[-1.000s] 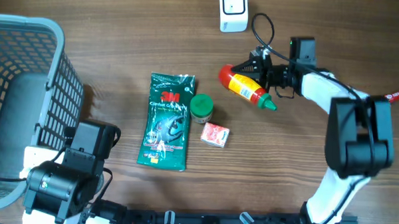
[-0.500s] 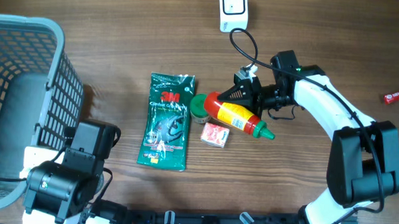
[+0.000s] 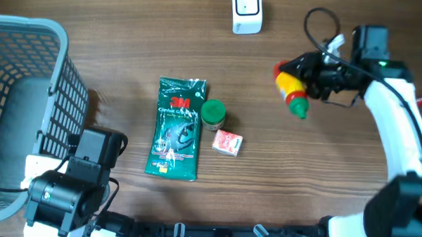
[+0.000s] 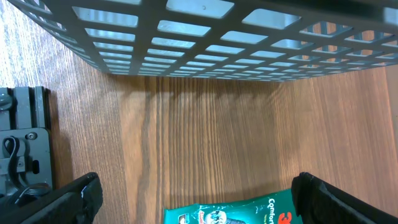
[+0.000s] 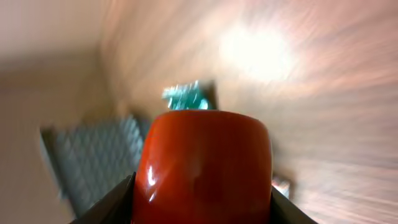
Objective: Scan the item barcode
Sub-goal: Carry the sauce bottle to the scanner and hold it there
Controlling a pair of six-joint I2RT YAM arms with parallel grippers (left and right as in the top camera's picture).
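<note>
Right end effector [image 3: 315,71] grips red-yellow plastic sauce bottle [image 3: 291,86] | just swung rightward | white scanner [image 3: 247,13] off to its left | unscanned

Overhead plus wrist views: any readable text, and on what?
"3M": red logo on the green packet, overhead view.
"Com": start of white print on the same packet, left wrist view; the rest is cut off at the frame edge.
Label on the sauce bottle: too small to read.
Print on the pink box: blurred, unreadable.
Right wrist view: no text.
</note>
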